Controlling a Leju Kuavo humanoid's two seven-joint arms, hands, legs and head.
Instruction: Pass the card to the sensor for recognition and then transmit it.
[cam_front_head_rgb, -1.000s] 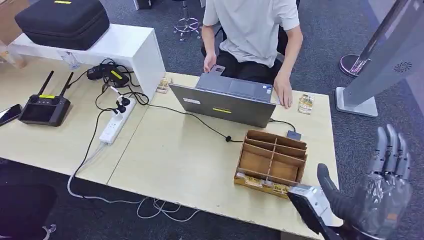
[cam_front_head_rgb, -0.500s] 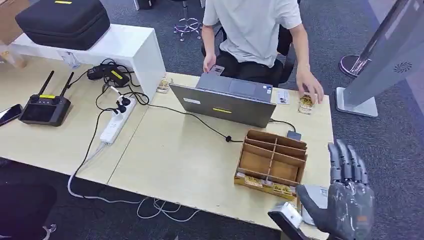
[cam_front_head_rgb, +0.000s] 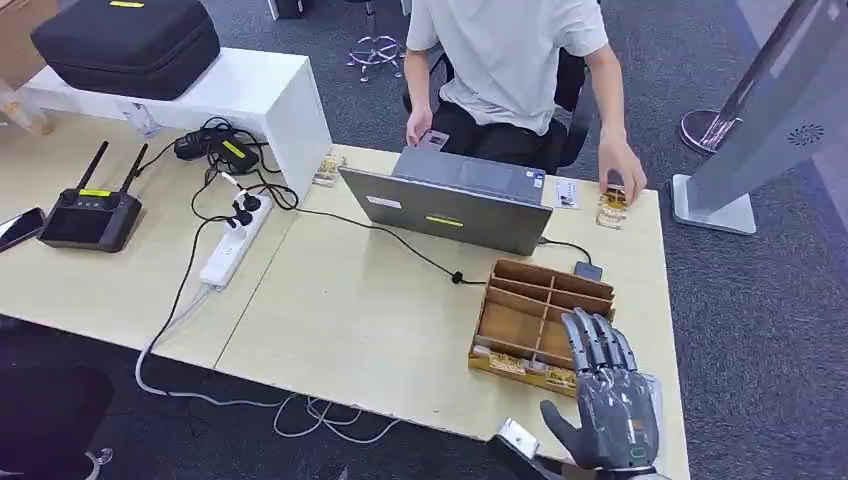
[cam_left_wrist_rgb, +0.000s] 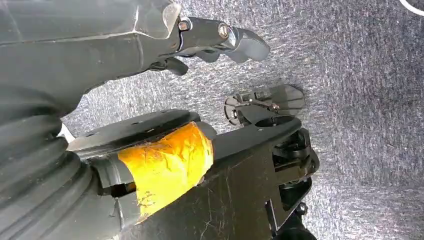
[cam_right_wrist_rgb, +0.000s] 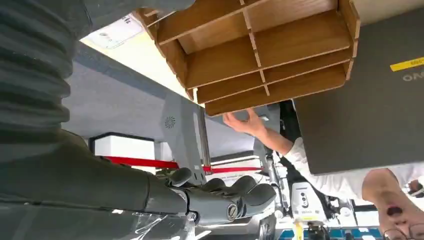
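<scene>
- Reaching in: right hand (cam_front_head_rgb: 605, 408) now sits over the near right corner of the wooden divider box (cam_front_head_rgb: 545, 305). A second ago it was higher and off past the bench (cam_front_head_rgb: 350, 320) edge, right of the box; half a second ago it was lower but had not yet come in over the box.
- Right hand state: fingers straight and apart, thumb out to the side, nothing in it.
- Left hand (cam_left_wrist_rgb: 200, 35): hangs over grey carpet with nothing seen in it; can't tell if the fingers are spread or curled.
- Person's hand (cam_front_head_rgb: 620, 170), beyond the box at the far right bench corner, went from flat on the bench beside the laptop (cam_front_head_rgb: 450, 205) to on top of a small yellowish pack (cam_front_head_rgb: 611, 208).
- Card: not in either robot hand. Small printed pieces lie along the box's near front edge, to the left of the right hand; too small to say they are cards. The pack under the person's hand could also be the card supply, can't tell.
- Small dark pad (cam_front_head_rgb: 588, 270) with a cable, just behind the box's far right corner, may be the sensor; that is a guess.
- Meaning: the approach looks nearly done, with no grasp yet. Judged step is before any pick-up; sensor pass and hand-over are both left.
- Risk: a flat card lying on wood is hard to lift, and the fingers may nudge the box.
</scene>
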